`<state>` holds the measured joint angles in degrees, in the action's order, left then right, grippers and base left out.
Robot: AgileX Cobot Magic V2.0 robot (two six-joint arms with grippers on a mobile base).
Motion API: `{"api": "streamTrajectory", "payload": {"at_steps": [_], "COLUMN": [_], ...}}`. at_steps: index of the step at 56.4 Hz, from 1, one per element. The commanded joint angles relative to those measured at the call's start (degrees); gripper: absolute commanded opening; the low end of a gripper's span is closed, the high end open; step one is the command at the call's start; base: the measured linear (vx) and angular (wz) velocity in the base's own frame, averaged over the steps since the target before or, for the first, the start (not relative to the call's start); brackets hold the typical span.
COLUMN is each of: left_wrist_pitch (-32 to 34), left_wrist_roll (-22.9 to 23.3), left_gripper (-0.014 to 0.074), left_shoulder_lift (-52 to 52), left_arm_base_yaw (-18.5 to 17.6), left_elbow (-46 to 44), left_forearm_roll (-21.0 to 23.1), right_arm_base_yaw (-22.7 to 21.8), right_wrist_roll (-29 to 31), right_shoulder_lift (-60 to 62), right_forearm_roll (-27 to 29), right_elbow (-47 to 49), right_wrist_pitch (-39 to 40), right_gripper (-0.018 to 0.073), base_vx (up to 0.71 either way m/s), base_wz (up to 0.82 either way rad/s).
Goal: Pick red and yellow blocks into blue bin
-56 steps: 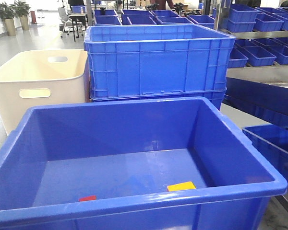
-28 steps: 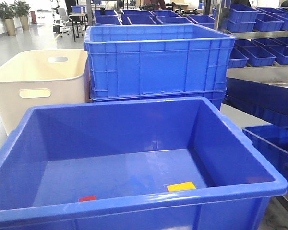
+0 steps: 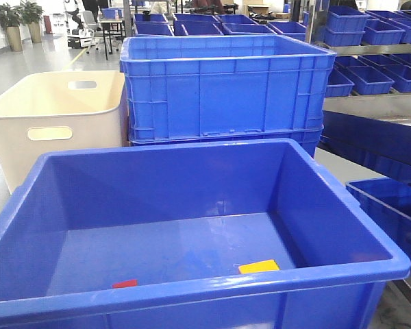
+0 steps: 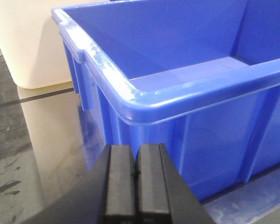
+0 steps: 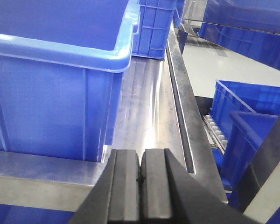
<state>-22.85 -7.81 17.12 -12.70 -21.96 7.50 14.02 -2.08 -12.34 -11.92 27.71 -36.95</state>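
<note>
The red block (image 3: 125,283) and yellow block (image 3: 258,266) lie inside the blue bin (image 3: 356,223). Left pincer (image 4: 136,179) and right pincer (image 5: 140,182) are both pressed together, holding nothing.

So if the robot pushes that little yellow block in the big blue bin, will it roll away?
Probably not: the yellow block looks flat and square-edged, so it would likely slide rather than roll. The blue bin has a glossy floor, so it may skid easily. It looks small, probably light.

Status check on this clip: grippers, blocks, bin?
Left gripper shut, empty, outside the blue bin. Right gripper shut, empty, at the other corner. Red block and yellow block on bin floor. Nothing in the way.
</note>
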Motion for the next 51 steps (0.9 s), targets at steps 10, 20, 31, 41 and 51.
{"api": "streamTrajectory", "payload": {"at_steps": [10, 20, 31, 41, 51], "left_wrist_pitch": [21.36, 21.60, 21.84, 21.89, 21.89], "left_wrist_roll": [0.33, -2.61, -3.74, -3.74, -3.74], "left_gripper": [-0.0001, -0.0001, -0.0001, -0.0001, -0.0001], "left_shoulder_lift": [-8.26, -17.12, -18.77, -18.77, -18.77], "left_arm_base_yaw": [3.27, 5.87, 6.39, 6.39, 6.39], "left_elbow": [15.41, 22.01, 22.57, 22.52, 22.52], "left_forearm_roll": [0.77, -1.19, -1.18, -1.18, -1.18], "right_arm_base_yaw": [-0.25, -0.25, -0.25, -0.25, -0.25], "right_wrist_roll": [0.26, 0.26, 0.26, 0.26, 0.26], "right_shoulder_lift": [-0.53, -0.53, -0.53, -0.53, -0.53], "right_forearm_roll": [-1.02, -0.97, -0.97, -0.97, -0.97], "right_elbow": [1.42, 1.42, 1.42, 1.42, 1.42], "right_wrist_pitch": [4.26, 4.29, 4.24, 4.24, 4.24], "right_gripper": [-0.0010, -0.0010, -0.0010, -0.0010, -0.0010], "base_vx": [0.00, 0.00, 0.00, 0.00, 0.00], "base_wz": [0.00, 0.00, 0.00, 0.00, 0.00]}}
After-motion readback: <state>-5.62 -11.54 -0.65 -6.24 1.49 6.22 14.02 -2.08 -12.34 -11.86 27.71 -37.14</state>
